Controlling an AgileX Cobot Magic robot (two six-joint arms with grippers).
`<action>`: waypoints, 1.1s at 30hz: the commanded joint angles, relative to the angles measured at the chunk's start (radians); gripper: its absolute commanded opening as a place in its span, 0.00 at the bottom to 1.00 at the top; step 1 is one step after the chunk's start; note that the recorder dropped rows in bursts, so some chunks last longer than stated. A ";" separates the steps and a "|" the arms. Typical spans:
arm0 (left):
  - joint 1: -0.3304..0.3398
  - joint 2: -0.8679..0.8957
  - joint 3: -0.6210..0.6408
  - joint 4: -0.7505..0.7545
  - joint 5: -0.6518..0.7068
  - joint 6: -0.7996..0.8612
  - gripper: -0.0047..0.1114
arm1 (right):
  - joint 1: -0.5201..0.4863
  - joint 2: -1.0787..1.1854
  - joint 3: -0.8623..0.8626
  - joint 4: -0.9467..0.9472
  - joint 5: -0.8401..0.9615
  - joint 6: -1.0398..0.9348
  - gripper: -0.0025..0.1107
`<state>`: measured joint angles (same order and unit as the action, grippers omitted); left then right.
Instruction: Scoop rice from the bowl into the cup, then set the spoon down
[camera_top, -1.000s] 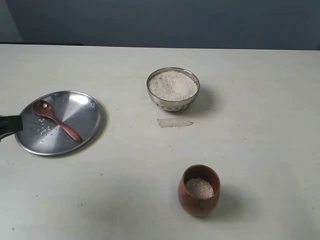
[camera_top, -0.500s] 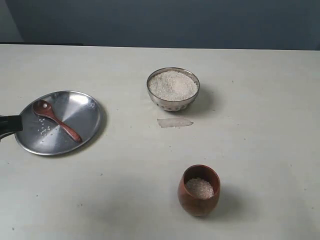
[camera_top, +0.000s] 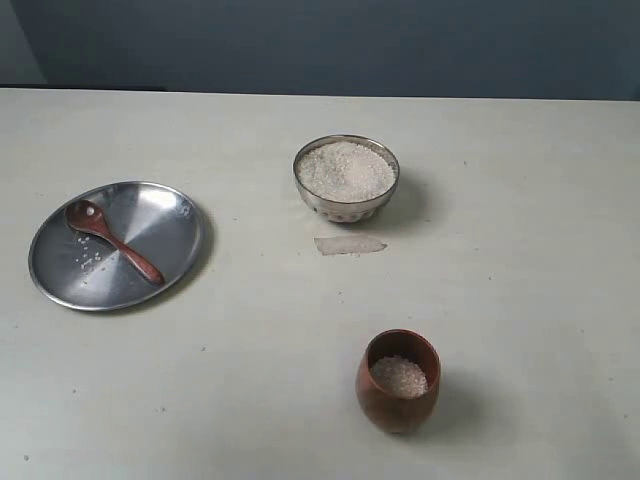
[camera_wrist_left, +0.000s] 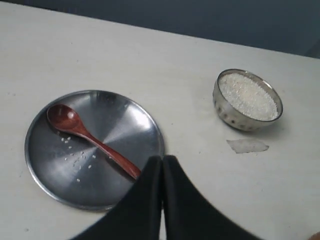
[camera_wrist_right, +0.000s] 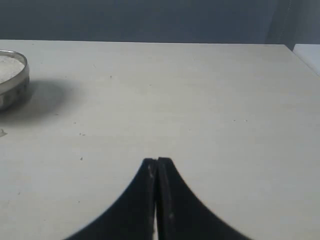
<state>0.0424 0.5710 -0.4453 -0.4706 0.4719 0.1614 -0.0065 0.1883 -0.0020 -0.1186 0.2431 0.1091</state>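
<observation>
Spoon (camera_top: 112, 241) lying in the steel plate (camera_top: 168, 222), both grippers closed on nothing.
The plate sits at the left of the table (camera_top: 520, 250), with a few loose grains beside the spoon. The bowl (camera_top: 345, 210), heaped with rice (camera_top: 346, 170), stands farther back near the middle, with a small clear scrap (camera_top: 348, 244) just in front. The cup (camera_top: 397, 408), partly filled with grains, stands nearer. The left gripper (camera_wrist_left: 162, 162), fingers pressed together, is high above the table. The right gripper (camera_wrist_right: 157, 165), likewise closed, is over bare table.

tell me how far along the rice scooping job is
Looks finished: rice sits in the cup, and the spoon lies on the steel plate. Nothing is in hand: left gripper and right gripper are shut, empty. Nothing seems left.
</observation>
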 joint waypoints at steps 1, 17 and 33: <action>-0.006 -0.084 -0.004 0.004 -0.001 0.000 0.04 | -0.004 -0.003 0.002 0.000 -0.013 -0.001 0.02; -0.004 -0.433 0.300 0.409 -0.228 0.039 0.04 | -0.004 -0.003 0.002 0.000 -0.013 -0.001 0.02; -0.004 -0.571 0.445 0.449 -0.232 -0.001 0.04 | -0.004 -0.003 0.002 0.000 -0.014 -0.001 0.02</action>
<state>0.0424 0.0063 -0.0045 -0.0259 0.2375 0.1808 -0.0065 0.1883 -0.0020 -0.1186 0.2431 0.1091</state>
